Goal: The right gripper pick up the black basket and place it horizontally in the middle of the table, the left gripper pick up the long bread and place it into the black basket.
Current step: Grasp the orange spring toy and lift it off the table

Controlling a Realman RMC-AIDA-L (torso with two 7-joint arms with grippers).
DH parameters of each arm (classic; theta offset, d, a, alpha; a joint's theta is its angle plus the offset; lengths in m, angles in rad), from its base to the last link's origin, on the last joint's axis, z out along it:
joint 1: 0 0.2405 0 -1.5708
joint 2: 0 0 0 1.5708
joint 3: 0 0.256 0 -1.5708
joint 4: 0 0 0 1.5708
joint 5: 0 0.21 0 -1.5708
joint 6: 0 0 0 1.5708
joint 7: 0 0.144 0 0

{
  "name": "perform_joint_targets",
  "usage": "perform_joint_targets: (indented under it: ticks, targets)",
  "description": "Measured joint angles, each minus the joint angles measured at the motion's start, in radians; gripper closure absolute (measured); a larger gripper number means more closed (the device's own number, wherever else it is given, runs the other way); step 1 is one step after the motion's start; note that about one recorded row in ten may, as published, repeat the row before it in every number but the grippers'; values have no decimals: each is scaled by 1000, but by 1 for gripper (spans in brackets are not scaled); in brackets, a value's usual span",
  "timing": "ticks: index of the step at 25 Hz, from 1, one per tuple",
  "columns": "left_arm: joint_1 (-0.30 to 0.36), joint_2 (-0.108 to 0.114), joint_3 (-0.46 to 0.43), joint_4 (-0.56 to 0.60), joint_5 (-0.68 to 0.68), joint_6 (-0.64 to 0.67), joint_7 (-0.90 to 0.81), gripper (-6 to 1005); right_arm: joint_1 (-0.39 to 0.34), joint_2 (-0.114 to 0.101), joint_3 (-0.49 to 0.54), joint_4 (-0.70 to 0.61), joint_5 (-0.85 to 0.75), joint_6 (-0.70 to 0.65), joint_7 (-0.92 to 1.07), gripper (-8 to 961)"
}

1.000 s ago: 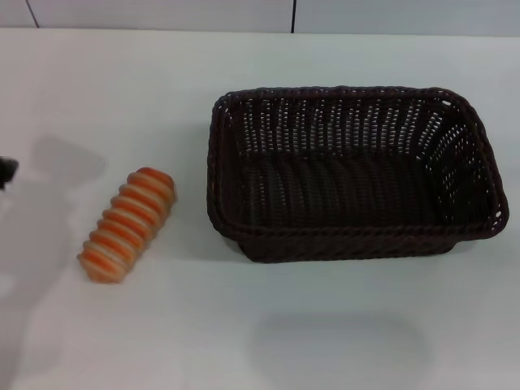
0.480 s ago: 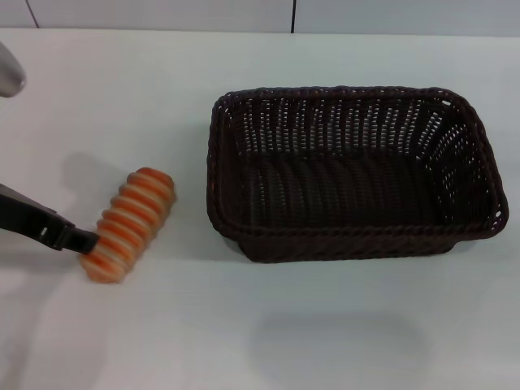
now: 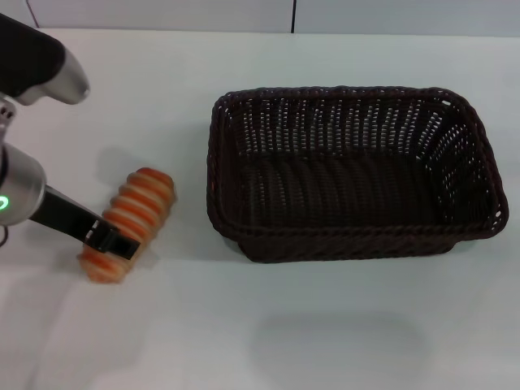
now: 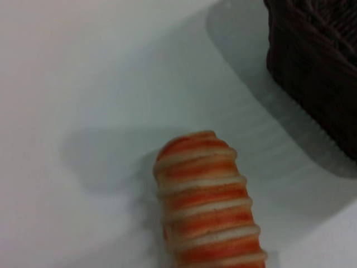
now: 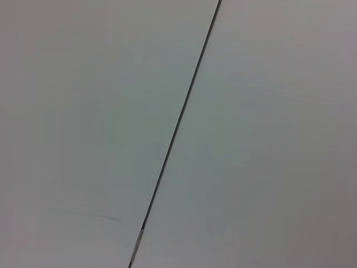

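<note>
The long bread (image 3: 146, 193), orange-tan with pale ridges, lies at an angle on the white table (image 3: 325, 341) at the left. It also shows in the left wrist view (image 4: 206, 201). The left gripper (image 3: 114, 240) comes in from the left edge with its green ring light, and its black end lies over the near half of the bread. The black basket (image 3: 341, 244) stands empty and lengthwise across the middle-right of the table; one corner of it shows in the left wrist view (image 4: 318, 67). The right gripper is out of view.
The left arm's dark and silver upper part (image 3: 36, 69) hangs over the far left corner. The right wrist view shows only a plain pale surface with a thin dark seam (image 5: 178, 128). Bare table lies in front of the basket.
The left arm has come in from the left edge. Its black end has moved right from beside the bread's near end to over the bread. Bread and basket have not moved.
</note>
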Motion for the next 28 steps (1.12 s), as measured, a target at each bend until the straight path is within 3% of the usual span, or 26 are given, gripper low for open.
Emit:
perform_joint_targets:
  ticks: [12,28]
  targets:
    - [-80,0,42,-142,30,-82,-25,237,-4,-1,-25,9,-25,5,-1,499]
    - [-101,0,61,-213,82,-125,-38,244,-9,-2,-39,27,-29,6,-2,499]
